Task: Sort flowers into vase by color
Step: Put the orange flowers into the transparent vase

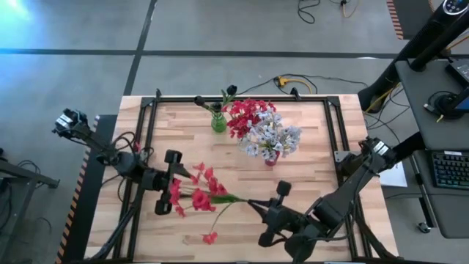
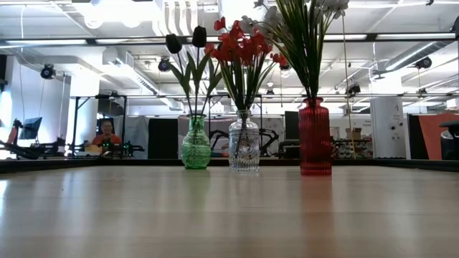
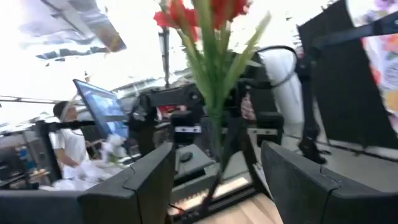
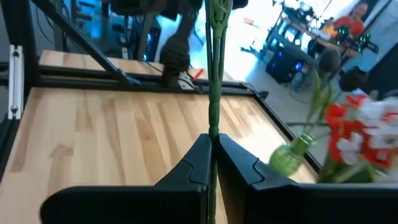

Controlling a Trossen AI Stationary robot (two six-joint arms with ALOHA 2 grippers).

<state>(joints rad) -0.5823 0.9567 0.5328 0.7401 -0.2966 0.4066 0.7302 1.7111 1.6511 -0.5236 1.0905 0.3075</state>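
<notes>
I'm pinching the red spray [image 1: 198,196] by its stem end in my right gripper [image 1: 252,204], jaws shut; stem is running level toward my left gripper [image 1: 173,192], which is open around the blossoms, not gripping; vases [image 1: 218,122] far side
</notes>
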